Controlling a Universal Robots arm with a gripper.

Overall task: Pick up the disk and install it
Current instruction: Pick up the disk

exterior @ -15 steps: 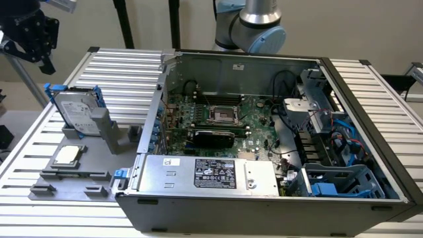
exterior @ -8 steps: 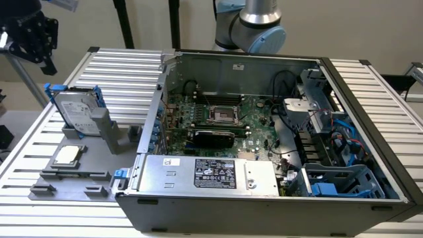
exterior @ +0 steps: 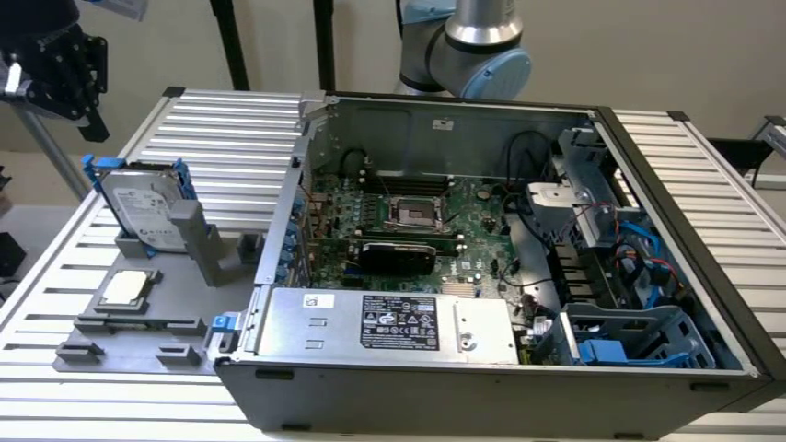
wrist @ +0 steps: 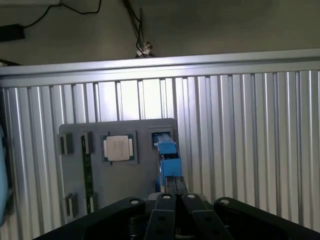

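Observation:
The disk (exterior: 145, 210), silver-grey with a white label and a blue frame, stands on edge in a grey holder (exterior: 209, 253) at the exterior view's left. From the wrist view the disk (wrist: 167, 156) appears edge-on as a blue strip. My gripper (exterior: 74, 92) hangs high above the table, up and to the exterior view's left of the disk, apart from it. In the wrist view the gripper (wrist: 175, 186) is shut, its fingers pressed together with nothing between them, just short of the disk's near end.
A small square silver chip (exterior: 127, 287) lies on the grey fixture plate (wrist: 145, 185) beside the disk. The open computer case (exterior: 687, 230) fills the middle and right, with a motherboard (exterior: 411, 226), a grey power supply (exterior: 393, 322) and a blue drive cage (exterior: 632, 345).

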